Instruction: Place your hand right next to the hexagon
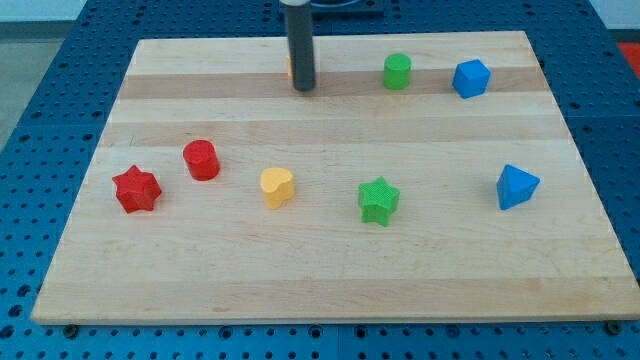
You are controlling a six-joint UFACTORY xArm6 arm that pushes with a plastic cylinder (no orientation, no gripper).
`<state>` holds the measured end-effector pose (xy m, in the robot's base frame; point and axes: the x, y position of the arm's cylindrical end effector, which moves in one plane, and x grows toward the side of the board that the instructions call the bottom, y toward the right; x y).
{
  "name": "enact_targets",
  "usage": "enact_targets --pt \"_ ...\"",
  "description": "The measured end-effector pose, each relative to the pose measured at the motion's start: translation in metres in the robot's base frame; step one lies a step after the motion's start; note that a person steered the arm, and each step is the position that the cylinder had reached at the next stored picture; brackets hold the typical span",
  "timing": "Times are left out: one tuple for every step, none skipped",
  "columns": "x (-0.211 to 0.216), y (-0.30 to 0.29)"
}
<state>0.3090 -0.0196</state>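
My tip [303,88] rests on the board near the view's top, left of centre. A thin sliver of a yellow-orange block [290,68] shows at the rod's left edge. The rod hides most of it, so its shape cannot be made out. My tip is right beside or touching it. A green round block [397,71] stands to the right of my tip. A blue cube-like block [470,78] is further right.
A red star [136,189] and a red cylinder [201,159] are at the left. A yellow heart [277,186] and a green star [378,200] are in the middle. A blue triangle [516,186] is at the right. They all sit on the wooden board [320,290].
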Motion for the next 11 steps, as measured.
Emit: enact_targets --pt "0.015 0.038" --pt "-0.014 0.034" --pt "-0.060 0.024" --pt "-0.060 0.024" --pt "-0.045 0.008" --pt "-0.027 -0.002" --pt "-0.033 -0.010" --pt "-0.051 -0.025" --pt "-0.030 0.010" --pt "-0.036 0.013" --pt "-0.041 0.010"
